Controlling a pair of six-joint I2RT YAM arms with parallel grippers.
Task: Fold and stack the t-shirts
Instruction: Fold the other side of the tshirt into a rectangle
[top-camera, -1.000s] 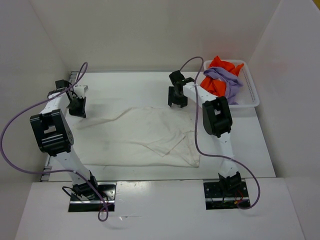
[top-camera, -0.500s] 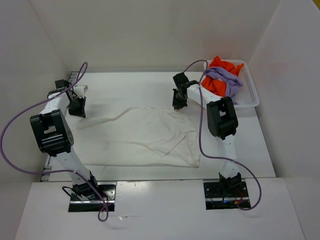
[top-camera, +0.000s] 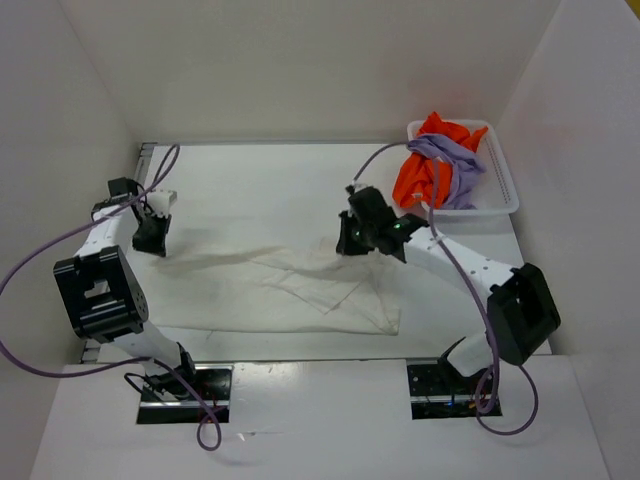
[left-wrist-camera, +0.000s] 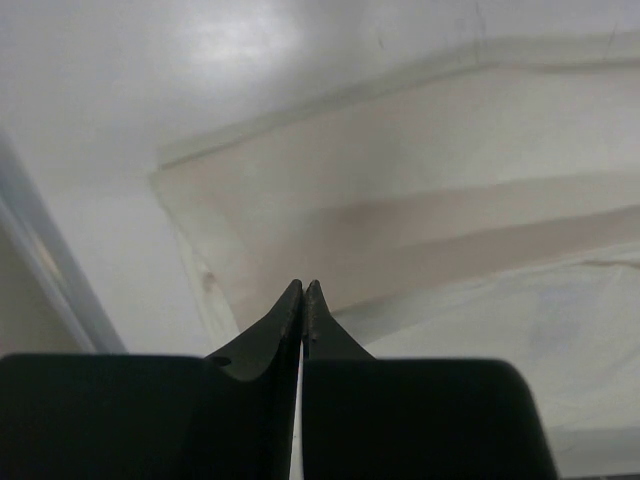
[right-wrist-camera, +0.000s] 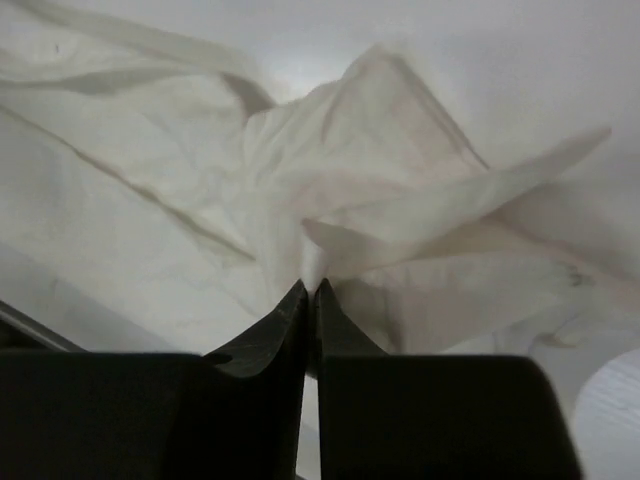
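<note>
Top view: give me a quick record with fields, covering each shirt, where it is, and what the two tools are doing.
white shirt: rumpled on the table, far edge stretched between the tools
left tool: shut on the white shirt's far left corner
right tool: shut on its far right edge
orange shirt: bunched in the basket
purple shirt: in the basket, draped over the orange shirt
stack: none yet
</note>
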